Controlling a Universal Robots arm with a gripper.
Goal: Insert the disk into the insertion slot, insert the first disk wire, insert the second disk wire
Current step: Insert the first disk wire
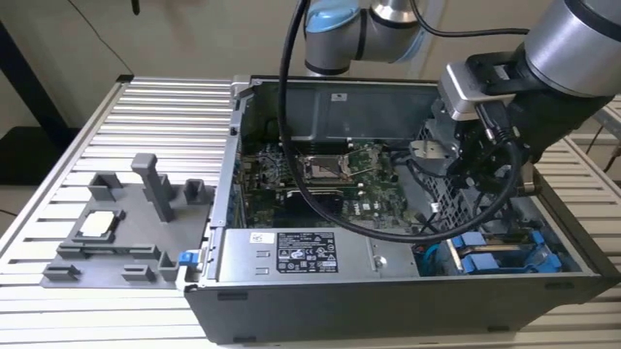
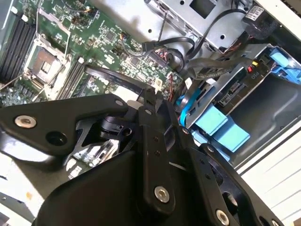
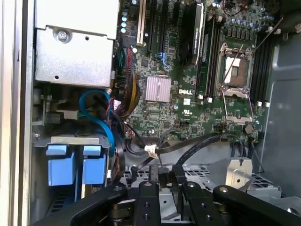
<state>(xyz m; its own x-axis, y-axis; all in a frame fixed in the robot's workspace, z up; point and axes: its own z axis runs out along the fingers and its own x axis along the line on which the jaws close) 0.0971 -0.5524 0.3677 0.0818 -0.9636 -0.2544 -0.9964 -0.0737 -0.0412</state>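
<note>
Aluminium slatted table (image 1: 165, 109) bears open computer case (image 1: 388, 309) beside grey fixture (image 1: 121, 236)

The ribbed silver metal desk (image 1: 145, 102) looked smooth and shiny. The grey metal computer case (image 1: 388, 309) looked dull. The black tool (image 3: 164, 181) was matt.

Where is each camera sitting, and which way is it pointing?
Exterior view: off the arm, raised, looking down into the open case; the arm reaches in at the exterior view's right.
First wrist view: on the wrist, looking past the gripper at the motherboard and blue tabs.
Second wrist view: on the wrist, looking past the gripper from another angle at the same motherboard and tabs.
Shared: all three show the motherboard and blue tabs.
</note>
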